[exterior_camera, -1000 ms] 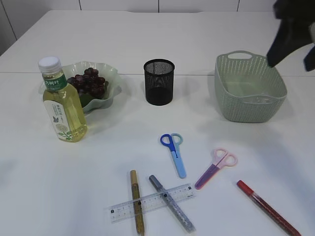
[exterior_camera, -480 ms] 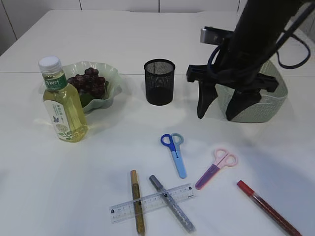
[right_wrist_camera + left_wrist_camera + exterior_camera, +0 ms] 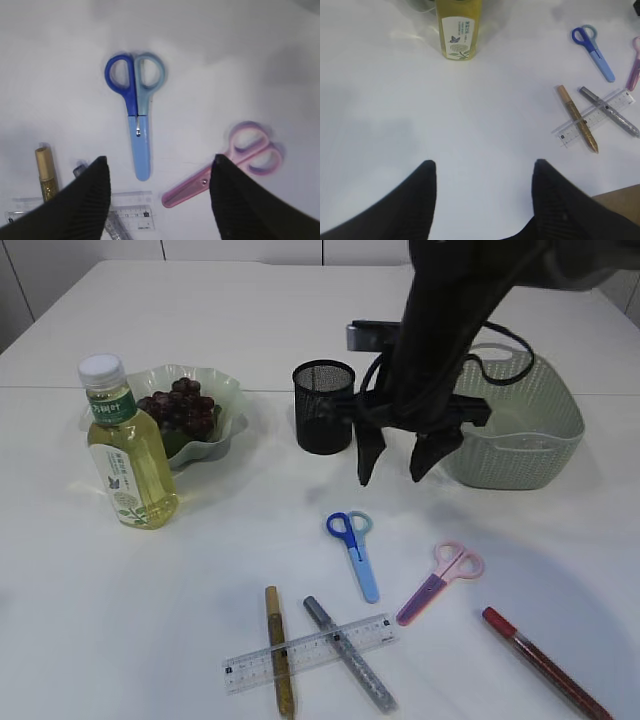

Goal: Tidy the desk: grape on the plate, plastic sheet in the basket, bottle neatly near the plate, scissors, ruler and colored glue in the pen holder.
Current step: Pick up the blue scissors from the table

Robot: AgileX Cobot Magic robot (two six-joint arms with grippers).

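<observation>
white desk (image 3: 200, 570), basket (image 3: 520, 440) exterior-only

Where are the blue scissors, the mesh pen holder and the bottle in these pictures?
blue scissors (image 3: 138, 131): right wrist view, at the blade pivot.
mesh pen holder (image 3: 322, 415): exterior view, on its front wall.
bottle (image 3: 128, 472): exterior view, on its label.

Blue scissors (image 3: 353, 552), pink scissors (image 3: 439, 582), seemingly green basket (image 3: 512, 427).
</observation>
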